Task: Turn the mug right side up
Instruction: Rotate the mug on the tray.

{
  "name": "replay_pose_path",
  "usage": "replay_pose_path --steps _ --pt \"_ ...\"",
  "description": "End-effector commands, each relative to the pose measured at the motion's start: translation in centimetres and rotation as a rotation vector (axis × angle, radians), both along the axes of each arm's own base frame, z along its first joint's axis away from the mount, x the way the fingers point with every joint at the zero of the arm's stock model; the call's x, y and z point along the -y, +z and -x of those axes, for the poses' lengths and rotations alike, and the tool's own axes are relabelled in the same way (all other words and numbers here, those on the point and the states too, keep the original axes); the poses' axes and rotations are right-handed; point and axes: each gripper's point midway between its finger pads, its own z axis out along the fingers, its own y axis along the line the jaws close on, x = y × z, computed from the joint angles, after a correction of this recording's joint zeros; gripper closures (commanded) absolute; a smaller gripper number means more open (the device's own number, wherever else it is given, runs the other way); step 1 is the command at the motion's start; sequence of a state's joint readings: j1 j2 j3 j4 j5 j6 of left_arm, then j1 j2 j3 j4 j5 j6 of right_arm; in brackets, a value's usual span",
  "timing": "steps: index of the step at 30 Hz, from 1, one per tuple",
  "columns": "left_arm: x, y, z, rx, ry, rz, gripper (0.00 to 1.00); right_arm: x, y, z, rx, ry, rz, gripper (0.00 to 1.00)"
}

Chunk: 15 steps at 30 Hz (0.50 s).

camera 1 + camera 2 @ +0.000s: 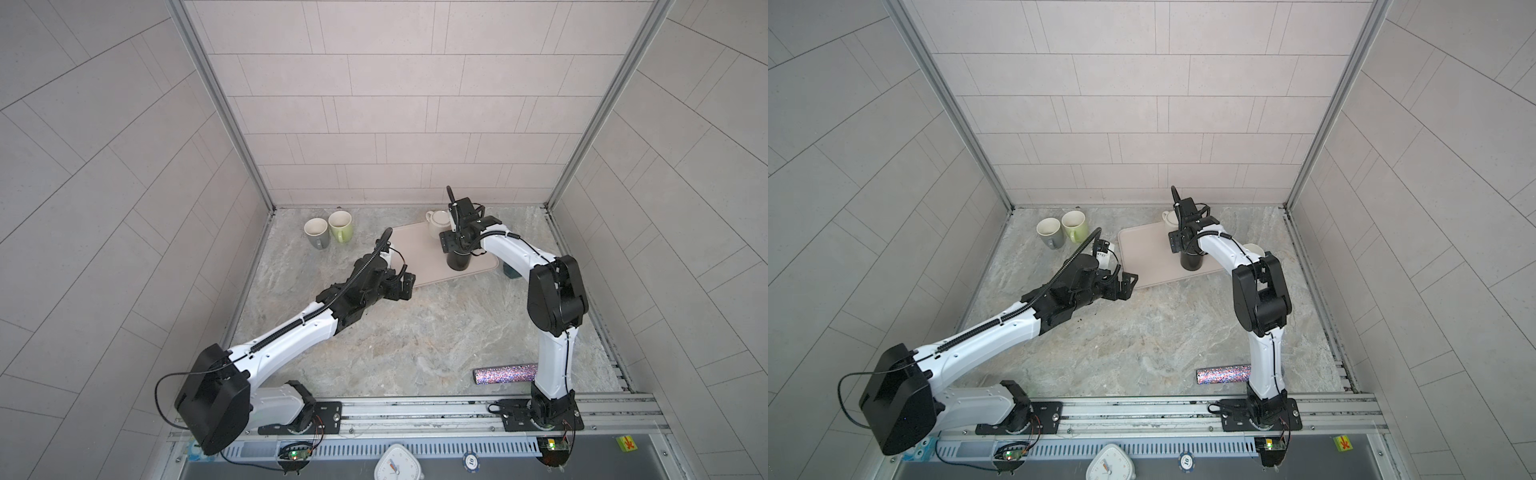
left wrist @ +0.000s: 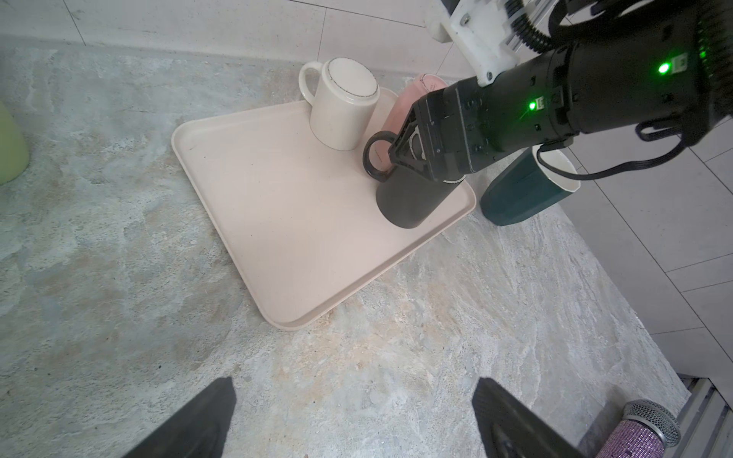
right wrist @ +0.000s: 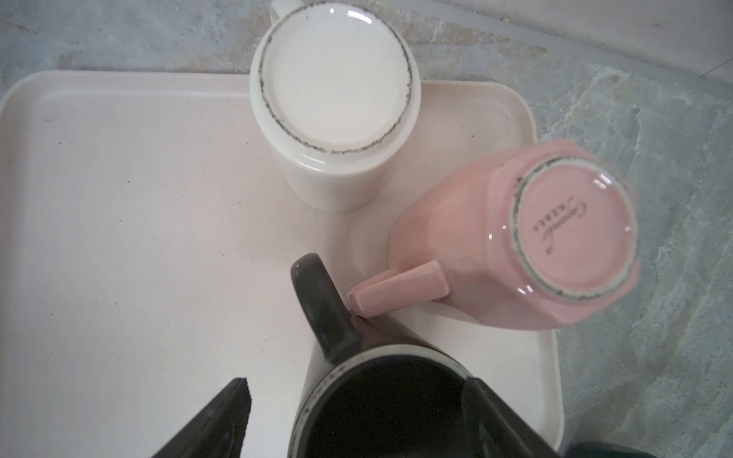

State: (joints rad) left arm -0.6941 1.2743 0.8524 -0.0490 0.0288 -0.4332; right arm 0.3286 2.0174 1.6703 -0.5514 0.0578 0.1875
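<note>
Standing base-up on the pale beige rectangular plastic tray (image 2: pixel 277 222), the matte black ceramic mug (image 2: pixel 408 202) shows a speckled foot ring. The right gripper (image 3: pixel 355 384) points down over it, jaws spread, grasping nothing.

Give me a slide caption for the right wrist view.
Open right gripper over black ceramic mug, beside upside-down white mug and pink mug on beige rectangular tray.

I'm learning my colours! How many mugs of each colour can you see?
Grey mug: 1
Green mug: 1
White mug: 1
Pink mug: 1
Black mug: 1
Teal mug: 1
Total: 6
</note>
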Motion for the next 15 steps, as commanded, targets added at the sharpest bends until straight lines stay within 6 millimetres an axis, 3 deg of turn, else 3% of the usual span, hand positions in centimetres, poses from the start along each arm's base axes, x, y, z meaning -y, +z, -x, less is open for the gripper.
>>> replay_pose_path --steps 1,5,15 --pt "0.0 -0.4 -0.4 0.001 0.006 0.002 0.0 -0.5 -2.0 1.7 -0.099 0.041 0.006 0.16" --pt "0.0 -0.9 -0.6 -0.008 0.008 -0.005 0.0 -2.4 -1.6 2.3 -0.087 0.134 -0.022 0.16" --pt "-0.4 -1.7 -1.0 -0.029 0.026 0.004 0.0 -4.4 -1.3 3.5 -0.109 0.23 -0.027 0.2"
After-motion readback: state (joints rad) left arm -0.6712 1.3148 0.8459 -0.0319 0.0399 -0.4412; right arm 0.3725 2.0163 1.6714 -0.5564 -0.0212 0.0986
